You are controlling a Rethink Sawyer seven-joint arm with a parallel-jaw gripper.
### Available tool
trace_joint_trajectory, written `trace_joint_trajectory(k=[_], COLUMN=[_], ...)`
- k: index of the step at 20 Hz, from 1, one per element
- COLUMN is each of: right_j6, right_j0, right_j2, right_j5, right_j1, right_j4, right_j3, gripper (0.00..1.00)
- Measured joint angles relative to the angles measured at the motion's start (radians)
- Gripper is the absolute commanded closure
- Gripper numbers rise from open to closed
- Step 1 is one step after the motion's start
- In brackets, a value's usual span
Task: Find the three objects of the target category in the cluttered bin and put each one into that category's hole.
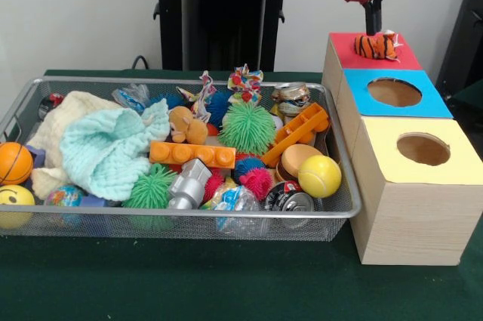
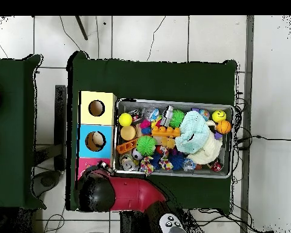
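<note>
While tiger plush [image 1: 376,46] sits on red-topped box [image 1: 343,53], gripper [image 1: 375,30] grip cannot be judged; soft, light, pinch mid-body.

The bin [image 1: 181,83] is packed rim to rim. A mint knitted cloth [image 1: 113,151] covers its middle-left. On the red-topped box [image 1: 373,53] beside it, the tiger [image 1: 375,47] blocks the hole; the blue hole [image 1: 394,92] and yellow hole [image 1: 423,149] gape open.

- Wire-mesh bin [image 1: 341,208]: silver, shallow, crammed with clutter.
- Striped tiger plush [image 1: 375,47]: lying on the red-topped box [image 1: 343,50], covering its hole.
- Tan-brown plush [image 1: 186,125]: mid-bin, beside the orange brick.
</note>
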State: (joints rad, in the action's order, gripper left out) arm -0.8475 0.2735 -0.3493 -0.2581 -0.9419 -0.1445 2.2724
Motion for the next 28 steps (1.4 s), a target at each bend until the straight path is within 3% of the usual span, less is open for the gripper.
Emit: trace_joint_trajectory(k=[18,28], right_j6=[0.000,0.000], right_j0=[-0.040,-0.042], right_j2=[0.075,0.081], right_j5=[0.001,0.063], right_j1=[0.081,0.118], right_j4=[0.000,0.000], right_j3=[0.000,0.000], gripper=[1.00,1.00])
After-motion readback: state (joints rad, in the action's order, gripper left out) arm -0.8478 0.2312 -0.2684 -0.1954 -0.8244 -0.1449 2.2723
